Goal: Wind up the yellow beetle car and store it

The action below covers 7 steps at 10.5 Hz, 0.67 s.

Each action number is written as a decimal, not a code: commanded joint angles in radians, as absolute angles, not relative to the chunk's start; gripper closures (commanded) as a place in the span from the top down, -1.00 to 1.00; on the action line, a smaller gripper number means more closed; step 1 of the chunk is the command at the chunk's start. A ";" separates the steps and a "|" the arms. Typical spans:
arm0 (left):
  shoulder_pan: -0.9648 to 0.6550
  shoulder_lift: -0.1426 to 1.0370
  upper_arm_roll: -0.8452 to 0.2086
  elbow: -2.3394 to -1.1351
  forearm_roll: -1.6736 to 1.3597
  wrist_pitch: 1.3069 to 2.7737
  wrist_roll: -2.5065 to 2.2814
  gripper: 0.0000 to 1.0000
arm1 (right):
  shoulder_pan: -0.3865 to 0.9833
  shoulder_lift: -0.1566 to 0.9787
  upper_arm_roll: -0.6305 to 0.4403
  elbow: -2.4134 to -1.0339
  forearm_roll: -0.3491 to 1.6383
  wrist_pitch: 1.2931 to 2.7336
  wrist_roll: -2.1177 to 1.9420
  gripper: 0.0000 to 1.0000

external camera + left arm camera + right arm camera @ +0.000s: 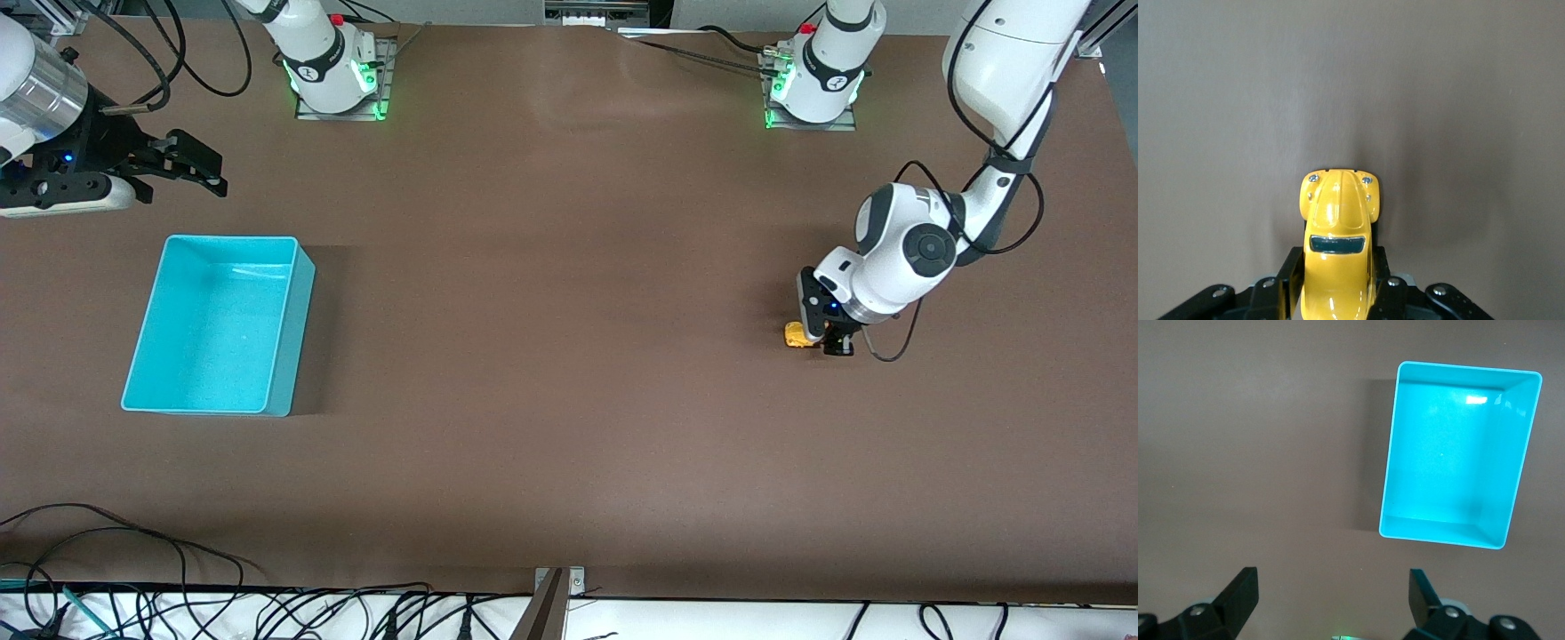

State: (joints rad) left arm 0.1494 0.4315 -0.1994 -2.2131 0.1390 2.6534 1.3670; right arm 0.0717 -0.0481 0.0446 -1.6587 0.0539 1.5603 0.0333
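The yellow beetle car (797,335) is down at the brown table toward the left arm's end, and my left gripper (822,338) is shut on its body. In the left wrist view the yellow beetle car (1338,247) fills the space between the black fingers (1281,283), its rounded hood and dark windscreen pointing away from the wrist. My right gripper (191,169) hangs open and empty at the right arm's end of the table. The right wrist view shows its fingertips (1245,587) spread wide over bare table.
An empty turquoise bin (307,293) stands toward the right arm's end; it is also in the right wrist view as the turquoise bin (1388,493). Cables (133,560) lie along the table's edge nearest the front camera. The arm bases (338,71) stand at the table's edge farthest from that camera.
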 commanded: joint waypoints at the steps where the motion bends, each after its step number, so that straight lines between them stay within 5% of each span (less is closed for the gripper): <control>1: 0.213 0.503 -0.202 -2.165 0.169 2.657 1.448 -0.65 | 0.090 -0.044 0.046 -1.640 0.017 1.552 0.023 1.00; 7: 0.314 0.532 -0.198 -2.135 0.169 2.657 1.560 -0.65 | 0.115 -0.043 0.044 -1.641 -0.031 1.540 0.025 1.00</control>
